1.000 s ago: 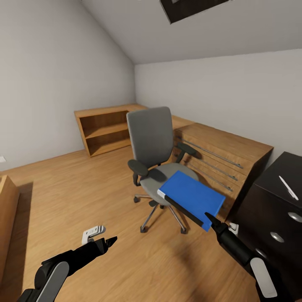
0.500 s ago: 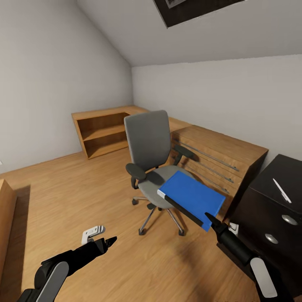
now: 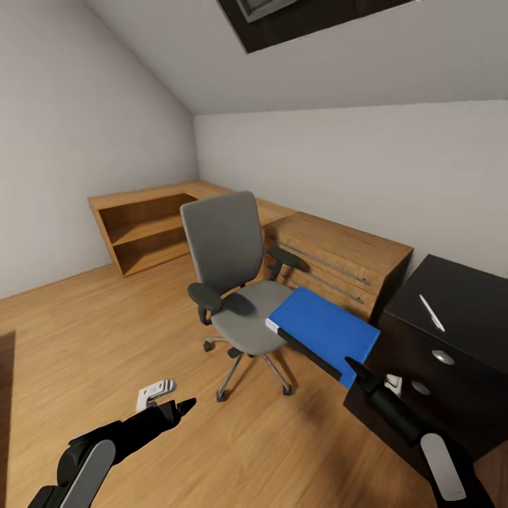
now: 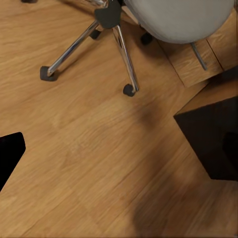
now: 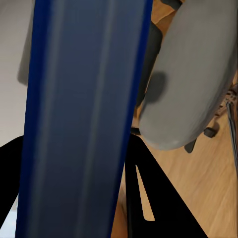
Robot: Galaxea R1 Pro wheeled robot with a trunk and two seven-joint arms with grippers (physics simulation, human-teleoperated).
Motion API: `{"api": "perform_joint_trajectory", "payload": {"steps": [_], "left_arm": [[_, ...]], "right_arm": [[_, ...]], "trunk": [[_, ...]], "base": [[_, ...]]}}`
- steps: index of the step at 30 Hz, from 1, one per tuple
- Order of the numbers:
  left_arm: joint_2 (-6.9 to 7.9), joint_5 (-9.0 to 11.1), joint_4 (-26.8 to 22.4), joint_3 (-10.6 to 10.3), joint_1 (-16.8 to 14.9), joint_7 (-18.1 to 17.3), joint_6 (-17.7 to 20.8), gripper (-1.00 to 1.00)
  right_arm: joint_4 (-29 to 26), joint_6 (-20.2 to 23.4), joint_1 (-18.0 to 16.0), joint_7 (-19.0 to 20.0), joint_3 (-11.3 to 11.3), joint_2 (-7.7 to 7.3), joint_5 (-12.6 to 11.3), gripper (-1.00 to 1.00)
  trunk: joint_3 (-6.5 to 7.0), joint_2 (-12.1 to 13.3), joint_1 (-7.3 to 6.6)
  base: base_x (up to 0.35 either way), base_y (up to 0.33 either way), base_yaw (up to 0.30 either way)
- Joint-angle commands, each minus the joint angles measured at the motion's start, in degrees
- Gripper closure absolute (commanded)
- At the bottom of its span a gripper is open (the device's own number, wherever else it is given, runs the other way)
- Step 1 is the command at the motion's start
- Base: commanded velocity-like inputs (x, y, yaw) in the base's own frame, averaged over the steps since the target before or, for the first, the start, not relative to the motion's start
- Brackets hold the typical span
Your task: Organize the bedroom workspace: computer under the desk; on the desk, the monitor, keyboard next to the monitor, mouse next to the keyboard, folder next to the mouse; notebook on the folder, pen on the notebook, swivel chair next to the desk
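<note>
The folder [image 3: 326, 330], one flat bright blue rectangle, is held in the air between the swivel chair and the desk, clear of the seat. The whole head view has swung since a second ago: more of the desk shows at right and the chair sits further left in the picture, while the folder and both arms keep the same places, so the camera moved, not the things.

One desk [image 3: 451, 331], black, stands at right with two silver drawer knobs showing. One swivel chair [image 3: 229, 271], grey with black armrests, stands on the wooden floor [image 3: 106, 339]; its seat is bare. Two light wooden cabinets [image 3: 331, 254] line the far walls.

The right gripper [image 3: 317, 356] is clamped on the folder's near edge, one finger [image 5: 148, 198] beside the black spine. The left gripper [image 3: 185, 406] hangs low over the floor, holding nothing; its opening cannot be told. One thin white pen [image 3: 431, 312] lies on the desk top.
</note>
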Motion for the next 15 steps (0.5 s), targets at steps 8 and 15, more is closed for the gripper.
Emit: {"api": "perform_joint_trajectory", "payload": {"steps": [8, 15], "left_arm": [[0.02, 0.6, -0.1, -0.1, 0.0, 0.6, 0.1, -1.00], [0.02, 0.6, 0.0, -0.1, 0.0, 0.6, 0.1, -1.00]], "right_arm": [[0.0, -0.3, 0.0, 0.2, -0.1, -0.01, -0.2, 1.00], [-0.1, -0.3, 0.0, 0.2, 0.0, -0.04, -0.3, 1.00]], "trunk": [[1.39, 3.2, -1.77], [2.65, 6.0, -3.31]], "base": [[0.000, 0.000, -0.016], [0.000, 0.000, 0.000]]}}
